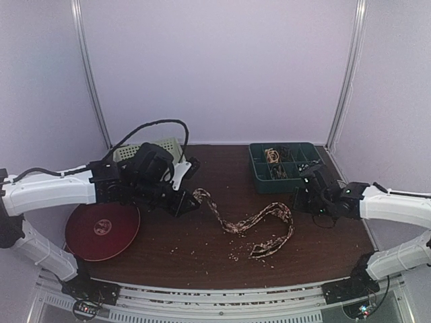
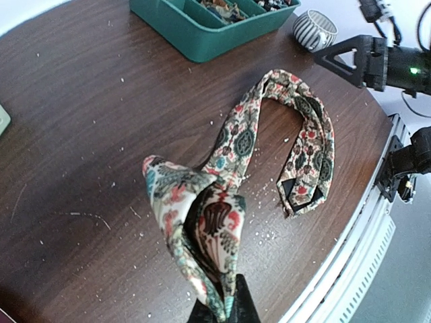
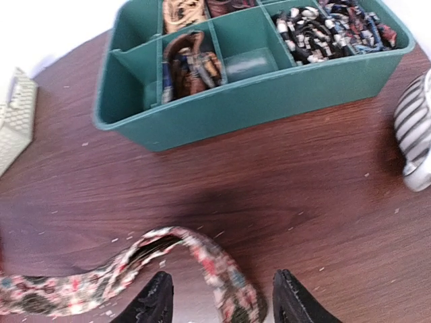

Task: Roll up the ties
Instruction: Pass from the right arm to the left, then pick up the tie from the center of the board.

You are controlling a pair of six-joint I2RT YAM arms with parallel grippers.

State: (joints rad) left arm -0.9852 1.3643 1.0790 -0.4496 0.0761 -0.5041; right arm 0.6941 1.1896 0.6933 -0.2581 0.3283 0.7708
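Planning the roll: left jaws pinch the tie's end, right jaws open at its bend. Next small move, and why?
Probably lift the right gripper off the tie: its jaws straddle the bend without gripping, and the left gripper, holding the end, could start curling.

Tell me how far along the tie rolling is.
Done: nothing rolled on the table; the tray holds some bundles. In hand: the left hand pinches one end of the tie; the right hand is open astride its bend. Left: the whole roll, since the tie lies loose and looped.
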